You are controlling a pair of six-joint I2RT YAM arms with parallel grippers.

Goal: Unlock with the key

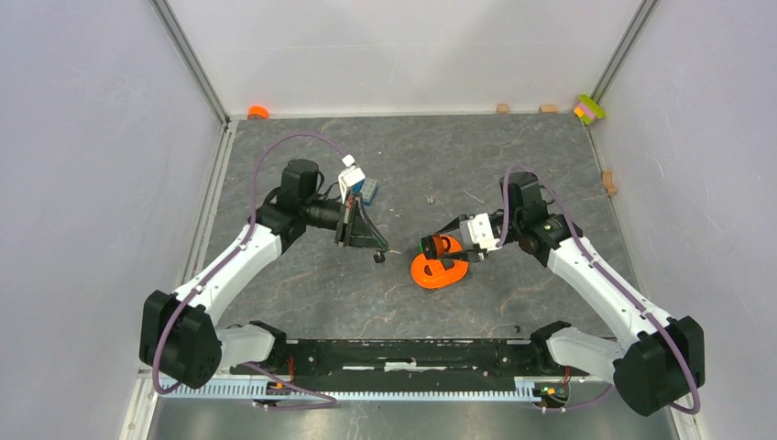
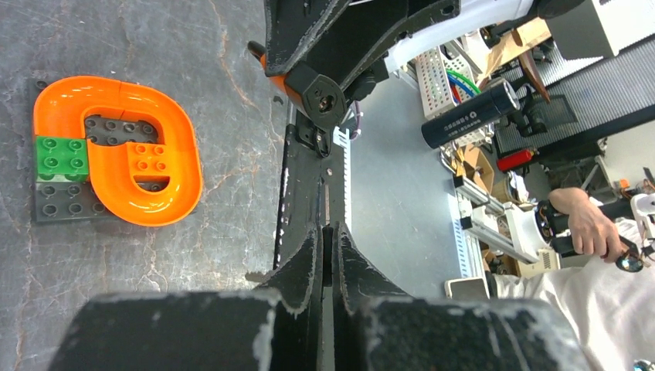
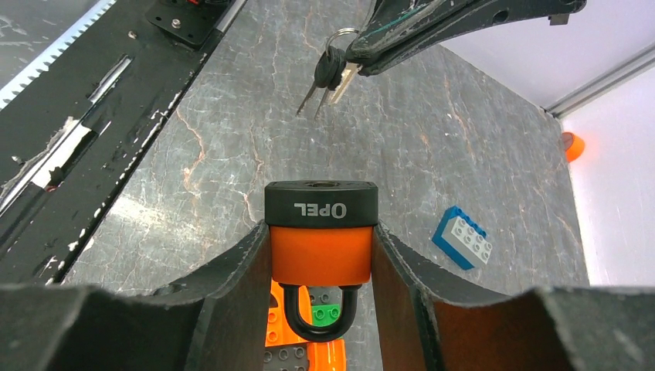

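Observation:
My right gripper (image 1: 443, 246) is shut on a small orange padlock (image 3: 320, 255), its fingers (image 3: 232, 278) clamping the orange body. The black keyhole end (image 2: 320, 97) points left, and the black shackle points back toward the wrist. My left gripper (image 1: 371, 243) is shut, and the key (image 3: 332, 73) is held in its tips, blade pointing right toward the padlock. In the right wrist view the key sits above and beyond the padlock, a short gap away. In the left wrist view the jaws are pressed together (image 2: 327, 232), with only a thin dark sliver between them.
An orange ring-shaped piece (image 1: 440, 272) lies on a dark studded plate with a green brick (image 2: 60, 154), just under the padlock. A blue and white brick (image 3: 462, 238) lies behind the left gripper. Small blocks (image 1: 502, 108) line the back wall. A black rail (image 1: 412, 353) runs along the near edge.

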